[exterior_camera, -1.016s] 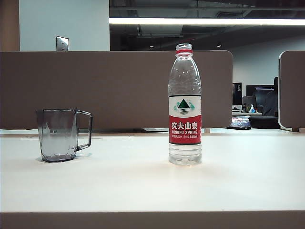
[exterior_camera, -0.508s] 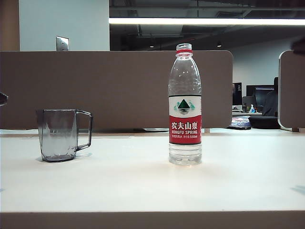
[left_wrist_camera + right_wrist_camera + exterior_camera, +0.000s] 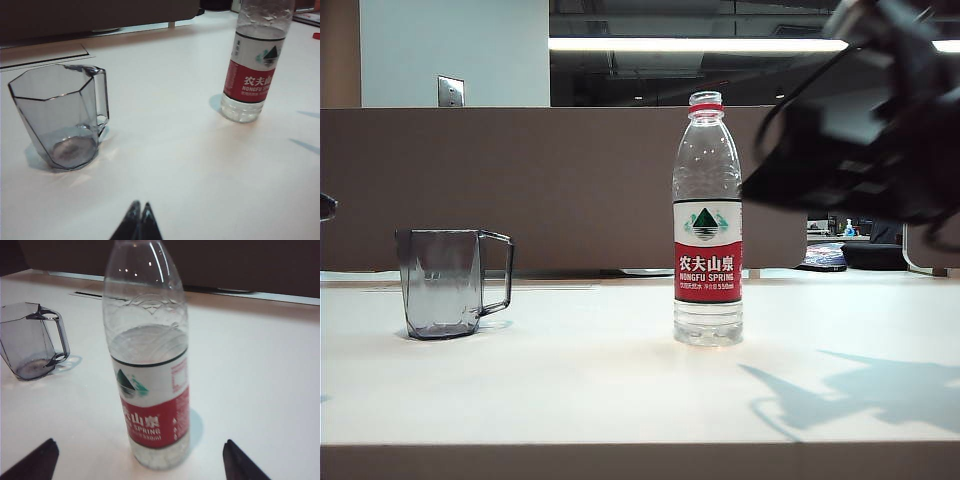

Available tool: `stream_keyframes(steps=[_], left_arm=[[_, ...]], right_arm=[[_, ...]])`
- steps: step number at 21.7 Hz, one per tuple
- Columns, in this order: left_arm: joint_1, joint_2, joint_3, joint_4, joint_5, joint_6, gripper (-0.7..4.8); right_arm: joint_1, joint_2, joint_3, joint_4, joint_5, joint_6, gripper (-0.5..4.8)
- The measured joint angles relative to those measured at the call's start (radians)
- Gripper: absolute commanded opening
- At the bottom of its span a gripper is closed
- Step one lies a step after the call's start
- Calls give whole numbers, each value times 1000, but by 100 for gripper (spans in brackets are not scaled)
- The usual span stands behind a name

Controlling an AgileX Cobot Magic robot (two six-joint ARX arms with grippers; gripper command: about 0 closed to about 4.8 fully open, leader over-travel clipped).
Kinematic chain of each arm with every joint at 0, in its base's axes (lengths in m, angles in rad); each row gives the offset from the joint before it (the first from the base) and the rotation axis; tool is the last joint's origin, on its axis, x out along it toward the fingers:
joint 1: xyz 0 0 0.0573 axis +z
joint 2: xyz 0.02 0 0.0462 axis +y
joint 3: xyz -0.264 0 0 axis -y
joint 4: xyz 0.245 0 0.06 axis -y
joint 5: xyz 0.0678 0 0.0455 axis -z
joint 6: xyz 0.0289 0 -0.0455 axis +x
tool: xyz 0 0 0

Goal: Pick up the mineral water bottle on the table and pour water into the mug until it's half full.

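Across the white table we find the mug empty at left, left gripper pinched together, holding nothing; the mineral water bottle stands upright mid-table, ungrasped; right gripper spread wide, nearing it; pouring remains.

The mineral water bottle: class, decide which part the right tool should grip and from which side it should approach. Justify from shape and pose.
Grip the mineral water bottle around its labelled middle, coming in level from the side away from the mug. It stands upright, and its straight round body fits between the right tool's open fingers, now nearing it.
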Motion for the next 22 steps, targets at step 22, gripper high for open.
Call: stream_keyframes(steps=[22], left_arm=[[0, 0, 0, 0, -1, 0, -5]], right_arm=[[-2, 613, 393, 241, 56, -1, 479]])
